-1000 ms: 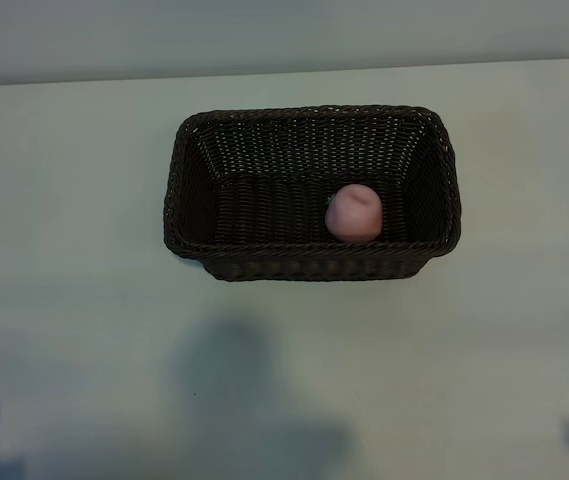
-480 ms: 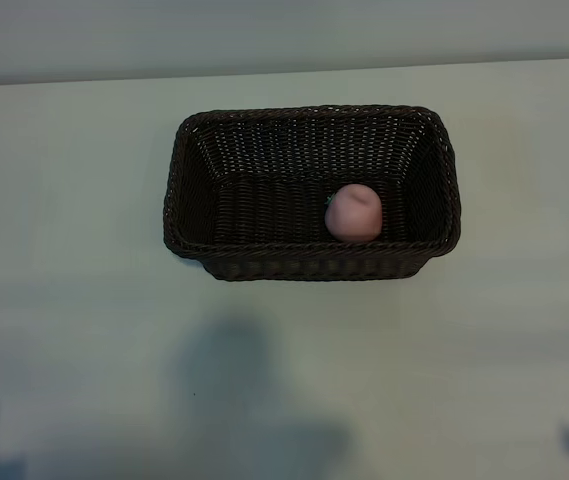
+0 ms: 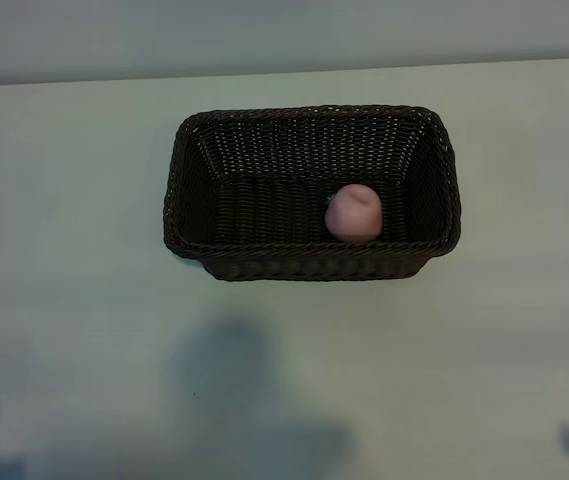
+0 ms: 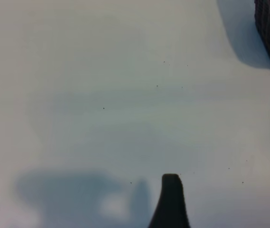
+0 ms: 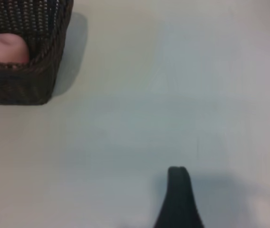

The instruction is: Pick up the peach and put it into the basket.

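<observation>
**Wicker basket holds the fruit**

Left gripper (image 4: pixel 171 199) hangs over bare table (image 3: pixel 64 200), jaws wide and empty. Centre: the basket (image 3: pixel 309 262) cradles the peach (image 3: pixel 353 213), likely light and bruisable; grip its round sides. Right gripper (image 5: pixel 178 197) likewise gapes, holding nothing.

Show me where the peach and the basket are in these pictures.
peach (image 3: pixel 354 212), exterior view, on the middle of its pink skin, inside the basket toward its right end.
basket (image 3: pixel 309 113), exterior view, on the far braided rim.
</observation>
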